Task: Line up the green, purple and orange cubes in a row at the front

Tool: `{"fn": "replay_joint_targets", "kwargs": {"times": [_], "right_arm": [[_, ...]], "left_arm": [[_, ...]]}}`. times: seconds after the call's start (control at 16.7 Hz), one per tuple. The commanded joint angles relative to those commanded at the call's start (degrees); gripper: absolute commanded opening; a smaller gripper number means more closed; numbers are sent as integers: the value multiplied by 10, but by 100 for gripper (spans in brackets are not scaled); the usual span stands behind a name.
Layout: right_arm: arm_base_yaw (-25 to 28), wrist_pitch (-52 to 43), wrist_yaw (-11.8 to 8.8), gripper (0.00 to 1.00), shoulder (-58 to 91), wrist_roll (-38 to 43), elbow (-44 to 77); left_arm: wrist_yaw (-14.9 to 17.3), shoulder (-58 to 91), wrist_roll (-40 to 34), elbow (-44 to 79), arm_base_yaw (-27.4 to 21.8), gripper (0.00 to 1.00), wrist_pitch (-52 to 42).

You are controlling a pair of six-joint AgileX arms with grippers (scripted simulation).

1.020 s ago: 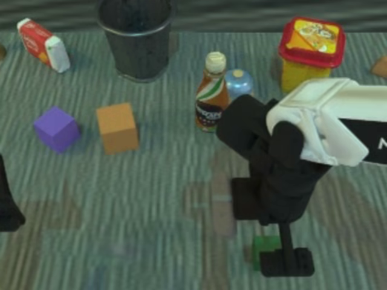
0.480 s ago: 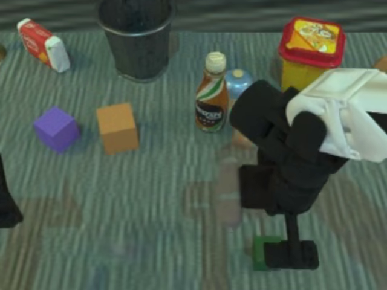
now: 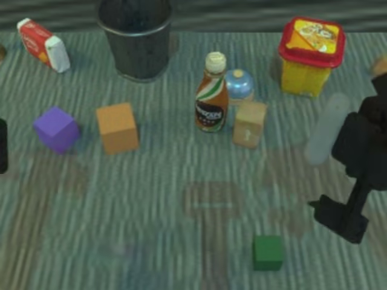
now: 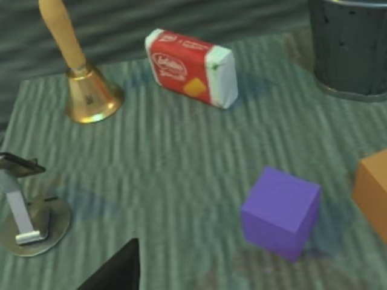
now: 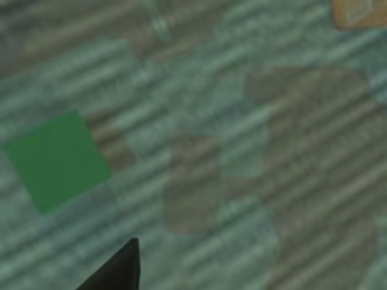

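Top view: green cube (image 3: pixel 268 252) sits alone at lower centre; purple cube (image 3: pixel 55 128) and orange cube (image 3: pixel 117 127) lie left, nearest the left gripper (image 3: pixel 2 145). Its jaws' state is unclear.

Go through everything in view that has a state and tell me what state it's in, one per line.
Small dark green cube: resting free at the front, nothing touching it.
Violet-purple cube: flat on the table, at the left.
Light orange cube: flat, beside the purple one, apart.
Brown sauce bottle: upright, capped.
Red-and-white packet: lying down.
Right claw: off the green cube, holding nothing.
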Motion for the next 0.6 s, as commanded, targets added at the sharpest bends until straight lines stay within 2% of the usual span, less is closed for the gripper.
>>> {"fn": "replay_joint_targets", "kwargs": {"times": [0.3, 0.6], "right_arm": [[-113, 132, -8, 100, -266, 117, -187], [-208, 248, -1, 100, -497, 227, -356]], "left_arm": [[0, 345, 84, 271, -8, 100, -174], [-2, 668, 160, 525, -14, 100, -334]]}}
